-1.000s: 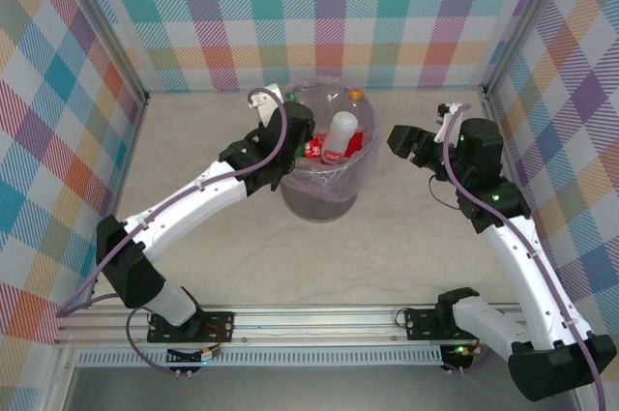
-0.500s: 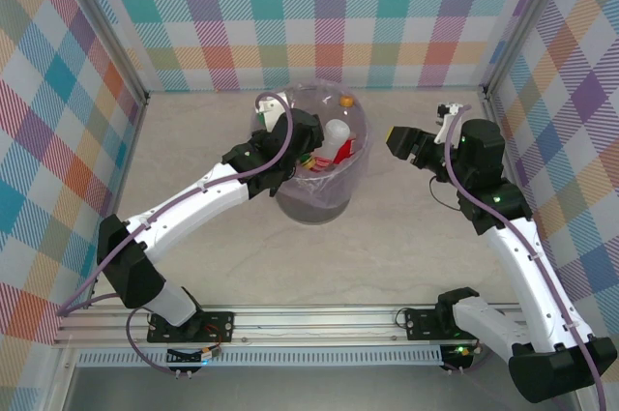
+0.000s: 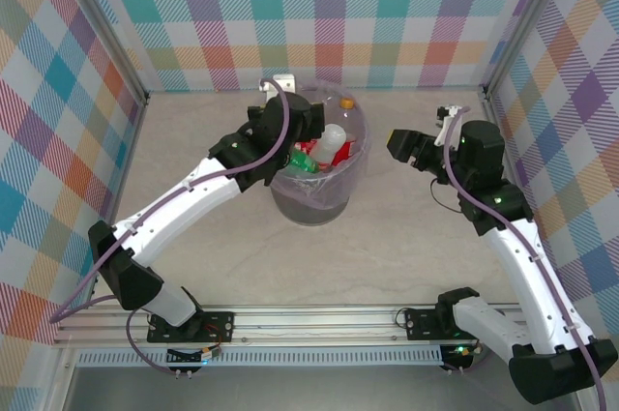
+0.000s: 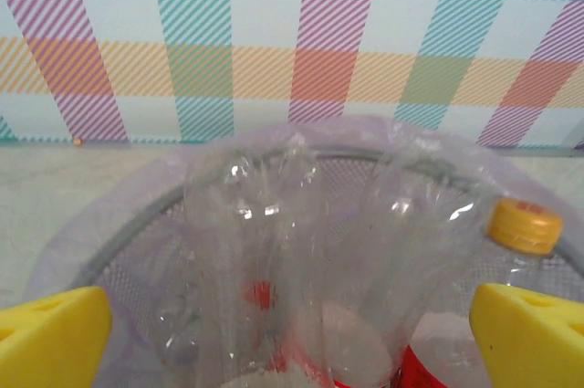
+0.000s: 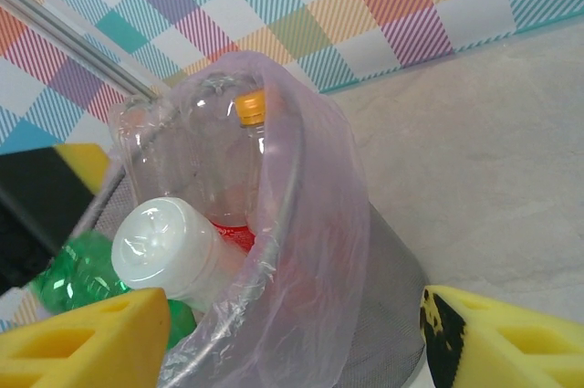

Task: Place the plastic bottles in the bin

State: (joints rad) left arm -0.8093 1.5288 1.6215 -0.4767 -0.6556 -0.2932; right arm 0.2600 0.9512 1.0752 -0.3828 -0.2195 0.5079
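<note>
The bin [image 3: 319,200] is a grey mesh basket lined with a lilac bag, standing mid-table. Several plastic bottles lie inside it: an orange-capped one [image 3: 346,102], a white-bottomed one [image 3: 335,140] and a green one [image 3: 302,161]. My left gripper [image 3: 311,140] hovers over the bin's left rim, open wide. Its yellow fingertips [image 4: 50,338] frame clear bottles [image 4: 274,251] and the orange cap [image 4: 525,225] with nothing between them. My right gripper [image 3: 394,145] sits just right of the bin, open and empty. It faces the bin wall [image 5: 383,297], the white-bottomed bottle [image 5: 169,246] and the green bottle [image 5: 78,274].
Checked walls close the table off at the back and both sides, with metal posts [image 3: 493,73] at the back corners. Bare beige tabletop [image 3: 387,256] lies in front of the bin and to both sides of it.
My left gripper opened and rose a little and turned over the bin, and the bottles in the bin shifted. The right gripper barely moved.
</note>
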